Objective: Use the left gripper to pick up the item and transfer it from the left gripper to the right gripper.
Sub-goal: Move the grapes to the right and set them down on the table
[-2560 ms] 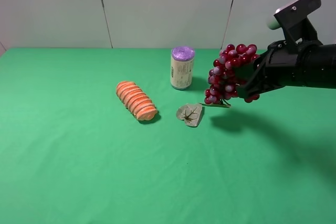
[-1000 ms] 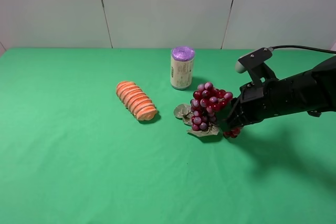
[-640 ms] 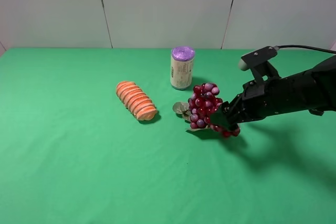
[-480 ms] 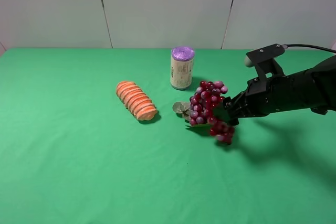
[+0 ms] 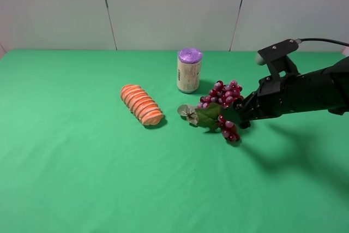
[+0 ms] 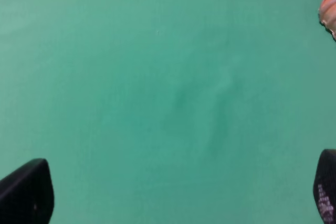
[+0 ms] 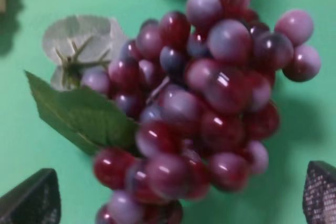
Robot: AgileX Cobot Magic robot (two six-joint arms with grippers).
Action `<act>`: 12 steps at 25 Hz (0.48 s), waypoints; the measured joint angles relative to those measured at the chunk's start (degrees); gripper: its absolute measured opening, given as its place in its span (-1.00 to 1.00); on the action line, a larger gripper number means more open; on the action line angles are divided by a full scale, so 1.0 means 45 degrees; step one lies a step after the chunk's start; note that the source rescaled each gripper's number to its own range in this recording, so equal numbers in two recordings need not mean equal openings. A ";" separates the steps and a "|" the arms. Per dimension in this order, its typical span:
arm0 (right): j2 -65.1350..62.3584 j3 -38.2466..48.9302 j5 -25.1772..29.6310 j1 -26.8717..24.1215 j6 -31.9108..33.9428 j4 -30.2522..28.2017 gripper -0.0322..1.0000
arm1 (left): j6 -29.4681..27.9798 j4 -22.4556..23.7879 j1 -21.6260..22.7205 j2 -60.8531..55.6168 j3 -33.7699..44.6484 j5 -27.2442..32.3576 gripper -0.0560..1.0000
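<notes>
The item, a bunch of dark red and purple grapes [image 5: 224, 107] with a green leaf [image 5: 208, 116], lies on the green cloth just in front of the can. My right gripper [image 5: 236, 119] is low at the bunch's right side. In the right wrist view the grapes [image 7: 210, 98] fill the picture, and the two black fingertips [image 7: 32, 199] stand wide apart on either side without touching them, so my right gripper [image 7: 176, 198] is open. My left gripper [image 6: 173, 198] is open and empty above bare cloth. It is out of the exterior view.
A purple-topped can [image 5: 189, 70] stands just behind the grapes. A ribbed orange roll [image 5: 142, 105] lies to their left, and its end shows in the left wrist view [image 6: 329, 9]. A pale leaf [image 5: 188, 112] joined to the bunch lies beside it. Green cloth [image 5: 82, 162] covers the table.
The right gripper brought the grapes down from mid-air onto the cloth. It then drew back slightly up and right, and the bunch shifted so its green leaf shows.
</notes>
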 joint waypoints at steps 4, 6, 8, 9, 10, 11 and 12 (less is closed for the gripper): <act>-0.0804 0.0000 0.0263 0.0000 0.0324 0.0000 1.00 | 0.0000 0.0000 0.0000 0.0000 0.0000 0.0000 1.00; -0.1230 0.0000 0.0405 0.0000 0.0578 -0.0076 1.00 | 0.0000 0.0000 0.0000 0.0000 0.0000 0.0000 1.00; -0.1630 0.0000 0.0613 0.0000 0.0906 -0.0329 1.00 | 0.0000 0.0000 0.0000 0.0000 0.0000 0.0000 1.00; -0.1861 0.0000 0.0682 0.0000 0.1109 -0.0498 1.00 | 0.0000 0.0000 0.0000 0.0000 0.0000 0.0000 1.00; -0.2099 0.0000 0.0717 0.0000 0.1308 -0.0660 1.00 | 0.0000 0.0000 0.0000 0.0000 0.0000 0.0000 1.00; -0.2307 0.0000 0.0816 0.0000 0.1570 -0.0850 1.00 | 0.0000 0.0000 0.0000 0.0000 0.0000 0.0000 1.00; -0.2553 0.0000 0.0917 0.0000 0.1829 -0.1052 1.00 | 0.0000 0.0000 0.0000 0.0000 0.0000 0.0000 1.00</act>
